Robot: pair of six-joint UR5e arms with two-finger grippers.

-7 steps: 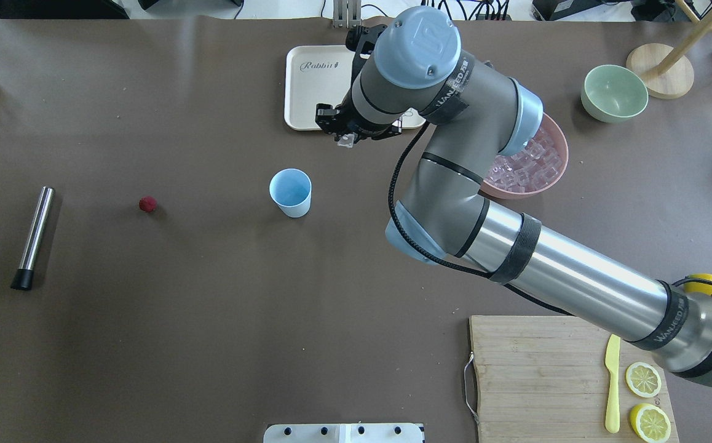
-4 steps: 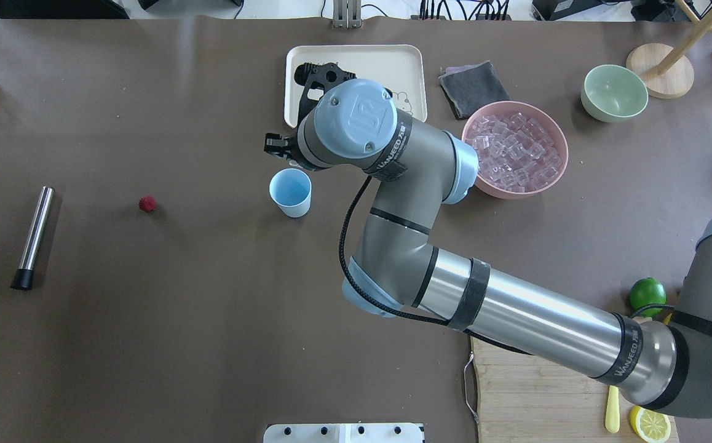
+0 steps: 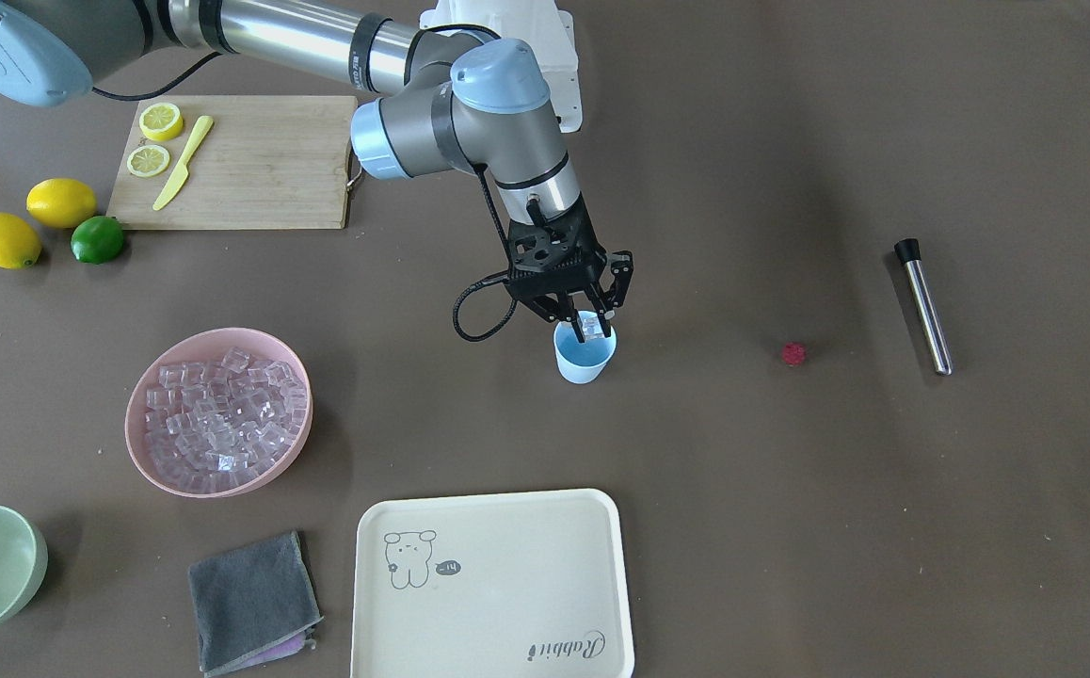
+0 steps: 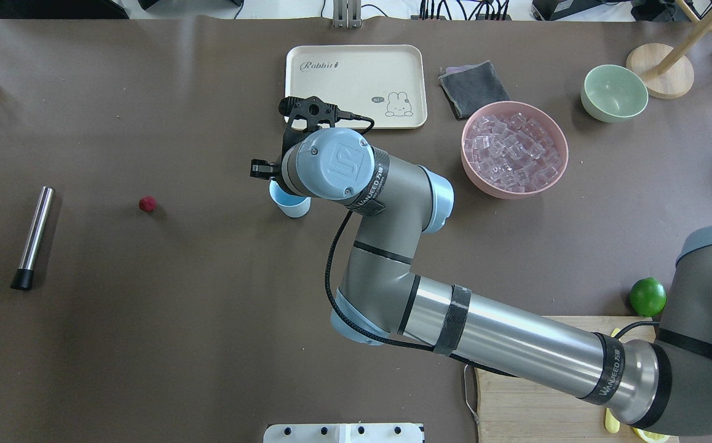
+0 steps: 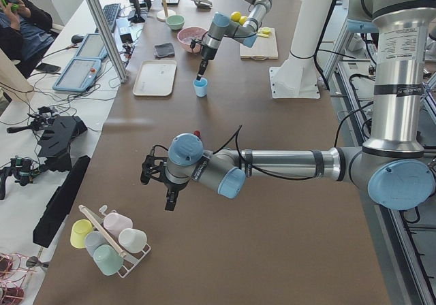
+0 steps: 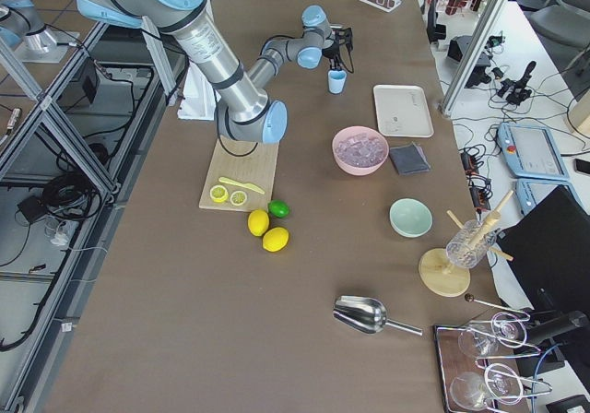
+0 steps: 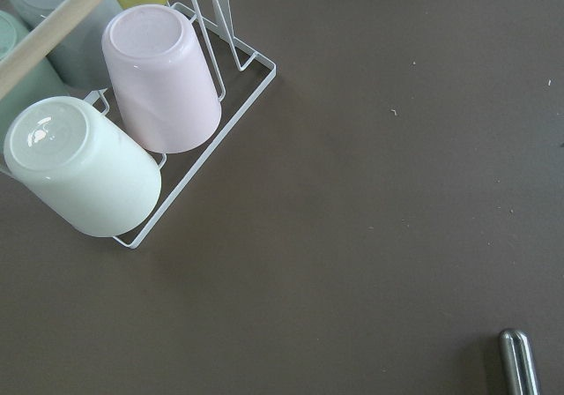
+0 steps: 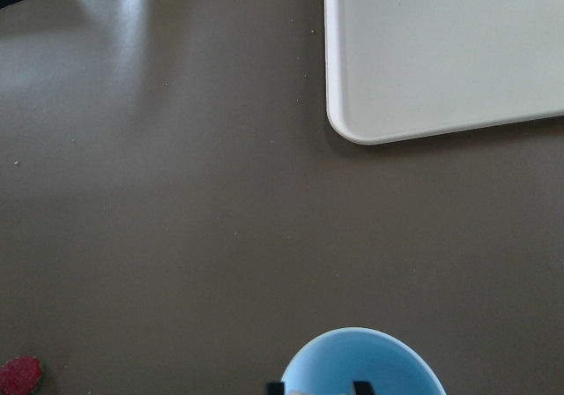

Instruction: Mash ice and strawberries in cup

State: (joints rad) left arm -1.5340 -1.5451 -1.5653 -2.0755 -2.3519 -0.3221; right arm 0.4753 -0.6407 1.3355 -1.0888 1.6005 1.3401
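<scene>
The light blue cup (image 3: 585, 360) stands mid-table; in the overhead view (image 4: 288, 205) my right wrist hides part of it. My right gripper (image 3: 592, 327) hangs just over the cup's mouth, opening to release one clear ice cube (image 3: 590, 330). In the right wrist view the cup's rim (image 8: 363, 360) is at the bottom edge. More ice (image 3: 225, 414) fills the pink bowl (image 4: 554, 178). The small dark red strawberry (image 3: 793, 353) lies alone on the table, left of the cup in the overhead view (image 4: 147, 203). My left gripper (image 5: 168, 200) shows only in the exterior left view; it is wide open.
A steel muddler (image 4: 34, 237) lies beyond the strawberry. A cream tray (image 4: 356, 86), a grey cloth (image 4: 474, 88) and a pale green bowl (image 4: 614, 92) lie behind the cup. A cutting board (image 3: 253, 160) with lemon slices, lemons and a lime (image 3: 97, 239) is nearby. A cup rack (image 7: 132, 122) is below my left wrist.
My right arm has swung from the tray's edge leftward and now releases the ice cube over the cup. The cup, strawberry and muddler have not moved.
</scene>
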